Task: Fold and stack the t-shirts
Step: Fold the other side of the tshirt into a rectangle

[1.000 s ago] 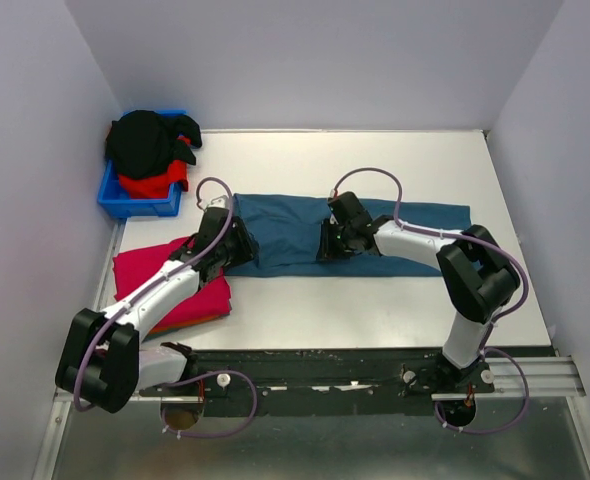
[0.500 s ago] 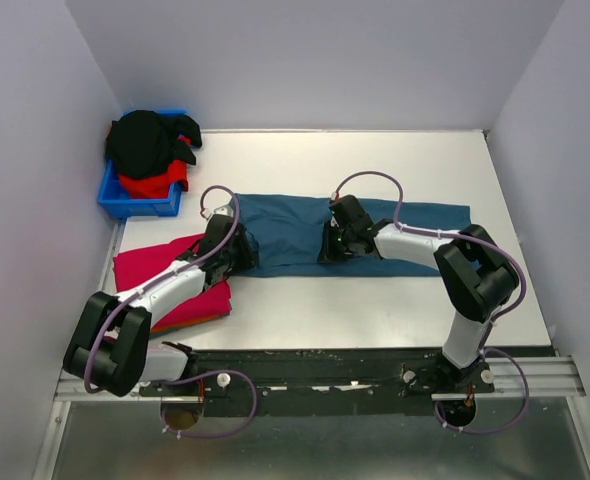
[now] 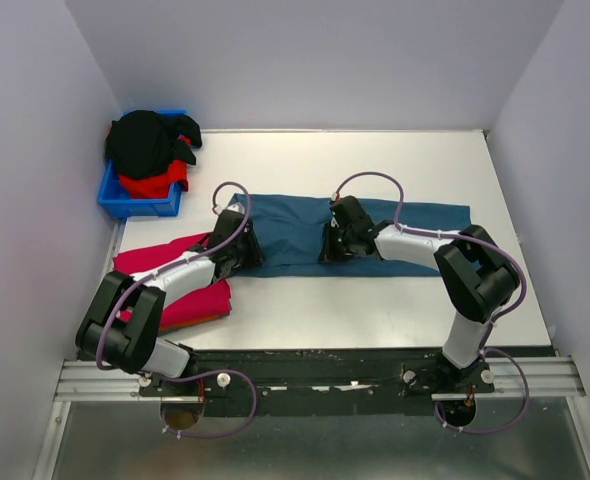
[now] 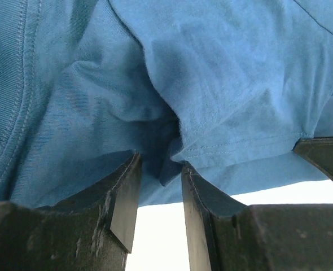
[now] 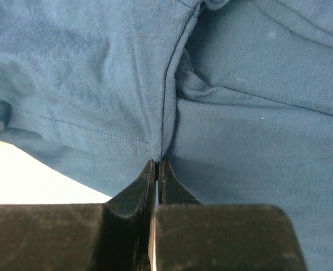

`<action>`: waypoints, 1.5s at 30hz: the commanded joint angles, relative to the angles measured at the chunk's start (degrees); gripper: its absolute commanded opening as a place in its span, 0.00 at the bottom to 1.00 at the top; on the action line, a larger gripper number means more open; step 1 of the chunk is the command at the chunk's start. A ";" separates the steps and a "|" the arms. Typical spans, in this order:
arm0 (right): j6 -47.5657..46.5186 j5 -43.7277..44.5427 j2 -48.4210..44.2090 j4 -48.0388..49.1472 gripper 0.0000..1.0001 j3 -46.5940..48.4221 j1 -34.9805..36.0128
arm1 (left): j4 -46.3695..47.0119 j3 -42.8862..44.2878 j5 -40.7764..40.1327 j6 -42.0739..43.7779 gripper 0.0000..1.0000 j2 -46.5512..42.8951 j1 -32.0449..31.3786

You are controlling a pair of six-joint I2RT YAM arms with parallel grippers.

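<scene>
Across the middle of the top view, the teal-blue t-shirt (image 3: 290, 222) lies as a long, narrow band on the table (image 3: 375, 310). At its near hem the right gripper (image 5: 157, 162) pinches a raised crease of cloth, jaws pressed together. The left gripper (image 4: 160, 165), toward the band's left end, has its jaws apart with a bunch of hem bulging between them, unclamped. The step looks like taking hold for the next fold. The left gripper needs to close before both lift together. The crimson-pink t-shirt (image 3: 203, 298) lies folded at lower left.
</scene>
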 commanded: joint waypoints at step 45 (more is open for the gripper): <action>-3.57 -8.33 -4.14 -3.70 0.01 1.79 -2.05 | -13.54 10.56 6.67 2.21 0.00 3.01 -1.81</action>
